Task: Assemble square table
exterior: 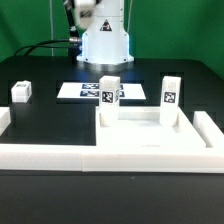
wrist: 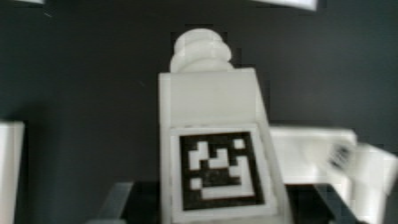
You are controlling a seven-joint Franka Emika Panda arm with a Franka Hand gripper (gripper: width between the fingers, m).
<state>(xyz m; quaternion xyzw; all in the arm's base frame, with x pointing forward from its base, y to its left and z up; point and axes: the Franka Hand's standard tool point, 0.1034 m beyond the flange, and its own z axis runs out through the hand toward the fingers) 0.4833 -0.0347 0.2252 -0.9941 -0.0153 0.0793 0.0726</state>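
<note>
On the surface point(exterior: 45, 125): I see one white square slab point(exterior: 140, 128) with a raised rim, lying flat behind the border wall point(exterior: 60, 157).
Legs: four in the exterior view, one held at the top edge. The first leg point(exterior: 109, 95) and second leg point(exterior: 169, 97) stand upright at the slab's far corners, tags toward the camera. The third leg point(exterior: 21, 93) sits well apart.
Wrist view: a tagged leg point(wrist: 210, 110), seen lengthwise.
Gripper point(wrist: 214, 208): closed on a leg.
</note>
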